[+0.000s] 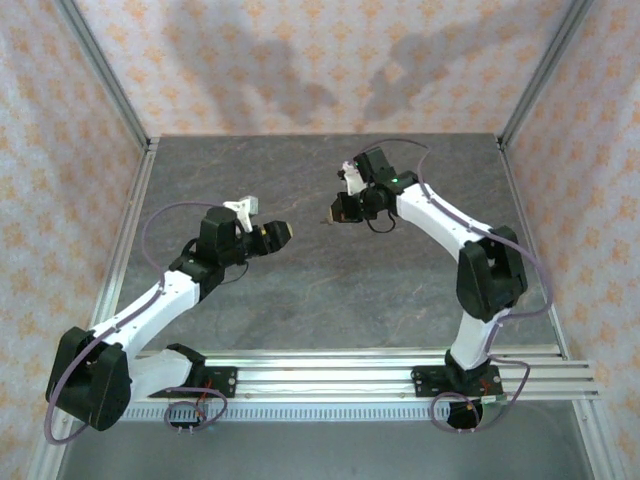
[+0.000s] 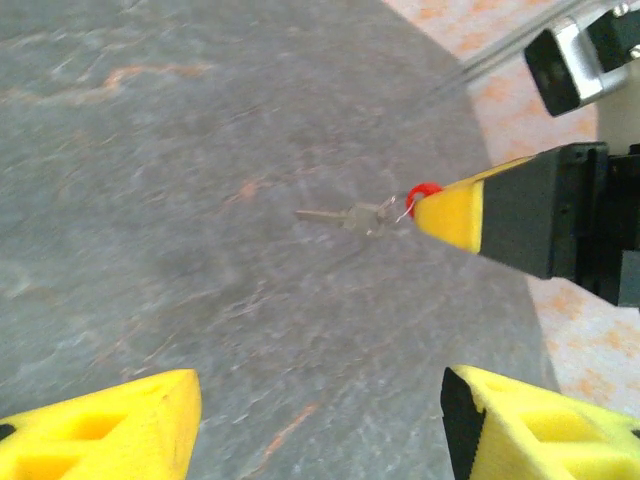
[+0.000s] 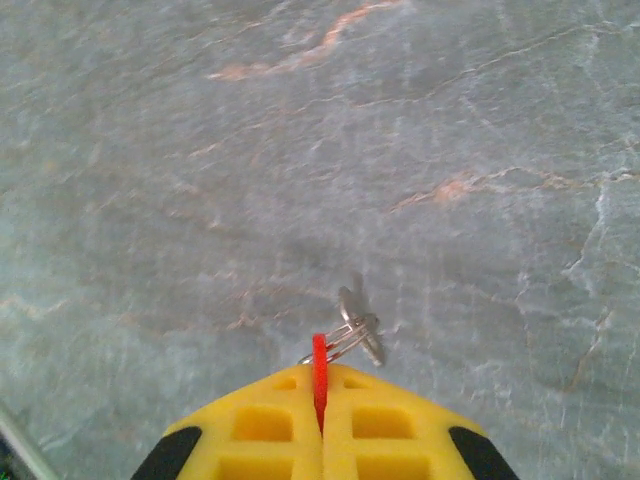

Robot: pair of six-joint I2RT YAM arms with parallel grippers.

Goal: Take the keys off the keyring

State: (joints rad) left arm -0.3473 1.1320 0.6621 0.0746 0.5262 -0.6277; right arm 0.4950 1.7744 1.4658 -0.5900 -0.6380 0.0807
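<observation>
Yellow fingers of the right gripper [image 3: 320, 400] press together on the red keyring [image 3: 319, 362], the small silvery key [image 2: 345, 215] dangling just beyond their tips (attached by a wire ring), while the left gripper [image 2: 320, 425], jaws spread and empty, faces it nearby.

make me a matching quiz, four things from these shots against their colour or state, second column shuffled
1 left pincer
2 right pincer
3 key
4 keyring

a red, pinched
b open, empty
c shut
d silvery, hanging ungripped

Pairs: 1-b, 2-c, 3-d, 4-a
</observation>
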